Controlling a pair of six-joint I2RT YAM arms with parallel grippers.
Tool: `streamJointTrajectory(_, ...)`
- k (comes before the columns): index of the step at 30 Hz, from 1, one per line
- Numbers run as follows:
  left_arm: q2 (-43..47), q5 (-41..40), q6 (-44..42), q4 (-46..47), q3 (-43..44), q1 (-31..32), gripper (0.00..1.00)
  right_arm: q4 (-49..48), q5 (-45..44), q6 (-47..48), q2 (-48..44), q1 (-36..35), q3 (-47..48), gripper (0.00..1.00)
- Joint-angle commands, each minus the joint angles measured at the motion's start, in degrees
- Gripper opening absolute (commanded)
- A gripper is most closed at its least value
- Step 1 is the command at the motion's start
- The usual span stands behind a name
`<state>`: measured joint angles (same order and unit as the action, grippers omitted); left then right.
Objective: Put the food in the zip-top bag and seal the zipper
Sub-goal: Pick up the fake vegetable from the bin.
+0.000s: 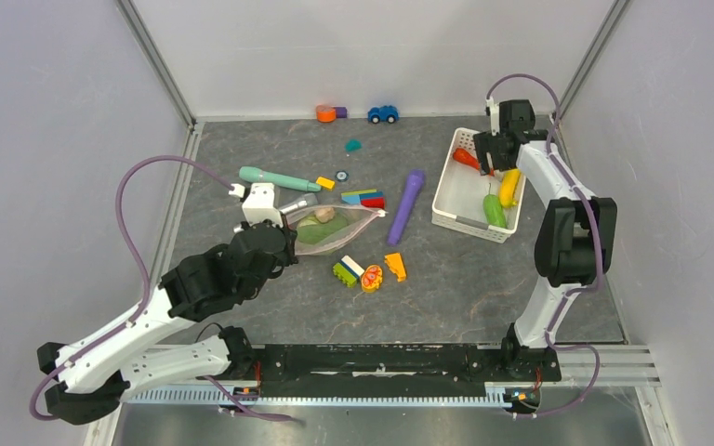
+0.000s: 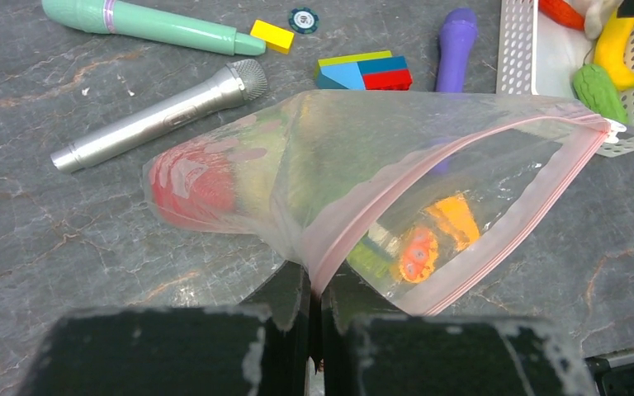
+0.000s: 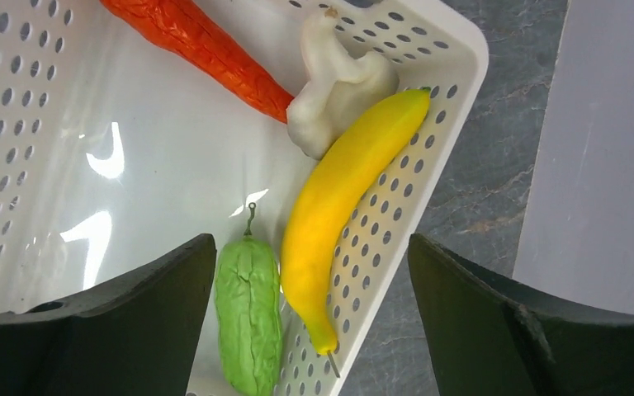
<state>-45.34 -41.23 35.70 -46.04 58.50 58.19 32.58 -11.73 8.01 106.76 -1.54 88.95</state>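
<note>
The clear zip-top bag (image 2: 338,157) is held up over the grey table, its mouth open upward; it also shows in the top view (image 1: 337,229). My left gripper (image 2: 318,280) is shut on its pink zipper (image 2: 495,223) at the near end. A red tomato (image 2: 194,186) and green cabbage (image 1: 314,232) lie inside. My right gripper (image 3: 311,247) is open and empty above the white basket (image 3: 33,124). The basket holds a yellow banana (image 3: 338,198), green cucumber (image 3: 249,322), orange-red carrot (image 3: 206,45) and a pale beige piece (image 3: 334,82).
A purple stick (image 1: 406,206), a teal stick (image 1: 279,178) and a silver microphone (image 2: 161,115) lie around the bag. Building blocks lie behind it (image 1: 364,198) and in front of it (image 1: 370,271). A blue toy car (image 1: 383,113) sits by the back wall.
</note>
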Motion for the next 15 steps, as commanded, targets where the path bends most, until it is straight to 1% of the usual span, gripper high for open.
streamJointTrajectory(1, -0.3, 1.3, -2.9, 4.5, 0.1, -0.3, 0.02, -0.7, -0.6, 0.8, -0.8, -0.5, -3.9, 0.9)
streamJointTrajectory(4, -0.2, 1.5, -2.8, 4.5, -0.1, -0.3, 0.02, -2.9, 1.9, 0.6, -1.7, -0.5, -7.3, 0.87)
streamJointTrajectory(6, -0.2, 1.7, -2.7, 4.5, -0.3, -0.3, 0.02, -1.9, 1.9, 0.4, -1.8, -0.5, -6.8, 0.84)
streamJointTrajectory(9, -0.1, 1.8, -2.5, 4.5, -0.4, -0.3, 0.02, -3.2, 1.8, -0.6, -2.7, -0.5, -9.3, 0.8)
streamJointTrajectory(12, 0.1, 1.9, -2.6, 4.5, -0.5, -0.3, 0.02, -3.4, 3.6, -0.5, -1.9, -0.5, -11.2, 0.75)
streamJointTrajectory(15, 0.5, 2.5, -2.4, 4.5, -0.8, -0.3, 0.02, -1.7, 3.4, -0.9, -0.4, -0.5, -9.9, 0.66)
